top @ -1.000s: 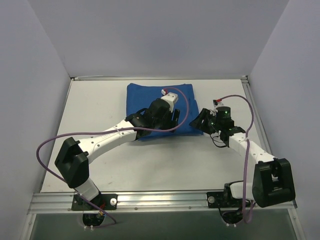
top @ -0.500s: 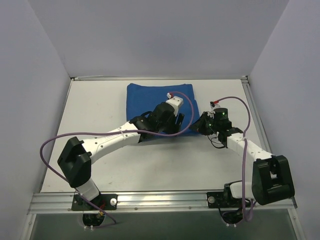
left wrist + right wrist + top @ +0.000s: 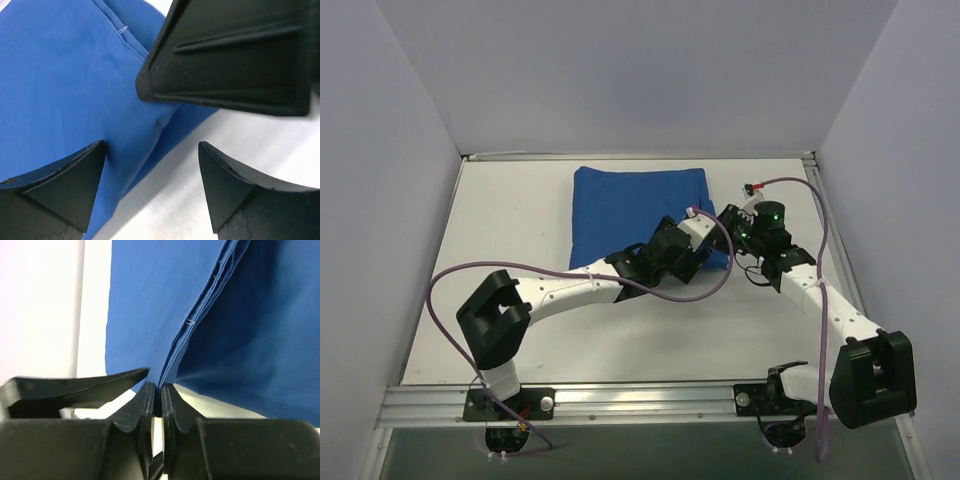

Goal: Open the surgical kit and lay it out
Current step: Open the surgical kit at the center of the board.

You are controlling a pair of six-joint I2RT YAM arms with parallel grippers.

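The blue wrap (image 3: 630, 200) lies folded shut near the back of the table (image 3: 520, 250). The right gripper (image 3: 156, 386) is pinched tight on the wrap's near right corner, likely so it can pull that flap open. The left gripper (image 3: 151, 147) has its fingers spread and holds nothing. It sits just beside the same corner, maybe to take the next flap. No tray or tools show.
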